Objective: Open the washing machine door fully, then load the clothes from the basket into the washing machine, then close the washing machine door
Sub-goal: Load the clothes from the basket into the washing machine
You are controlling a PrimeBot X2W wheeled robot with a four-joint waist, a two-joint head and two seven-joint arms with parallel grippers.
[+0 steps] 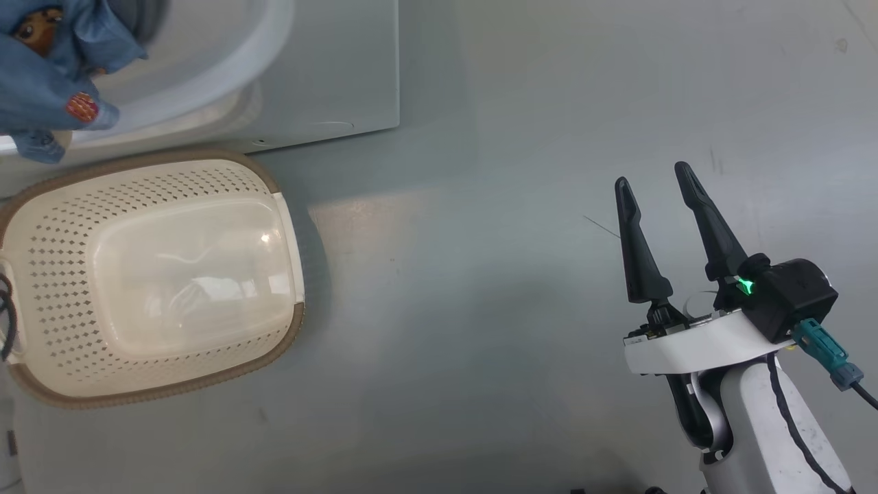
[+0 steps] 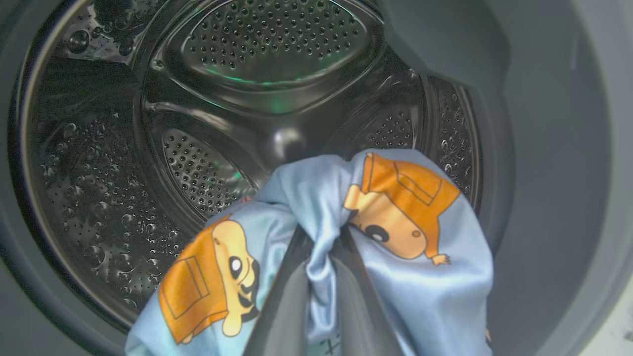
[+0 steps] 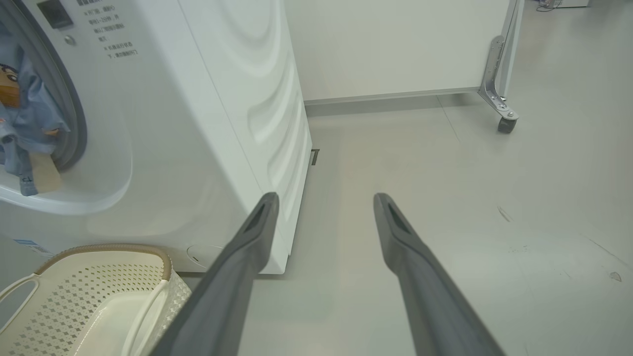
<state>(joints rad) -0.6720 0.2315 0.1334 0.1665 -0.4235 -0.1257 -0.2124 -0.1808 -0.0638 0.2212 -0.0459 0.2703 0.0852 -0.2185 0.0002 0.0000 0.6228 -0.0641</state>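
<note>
Smooth grey floor (image 1: 480, 329) carries the cream perforated basket (image 1: 62, 274) just beside the white washing machine (image 3: 198, 123), with a white panel (image 3: 395, 44) on a caster (image 3: 507, 124) well apart.

Light blue cartoon-print clothes (image 2: 435, 287) bunched in white washing machine (image 3: 198, 123) mouth, cream perforated basket (image 1: 62, 274) empty before it

Floor (image 1: 480, 329): smooth, pale grey, slightly glossy. A paler reflected patch (image 1: 374, 216) sits near the middle of the head view. A thin dark hairline mark (image 1: 601, 226) lies on the floor right of centre.

Right wrist view: a faint scuff (image 3: 504, 213) sits mid-right on the floor, and a darker fleck (image 3: 614, 277) lies near the right edge. A white panel (image 3: 395, 44) stands at the back with a grey strip (image 3: 376, 96) along its foot. At the panel's right end a metal bracket (image 3: 494, 69) carries a dark caster (image 3: 505, 124), which touches the floor.
</note>
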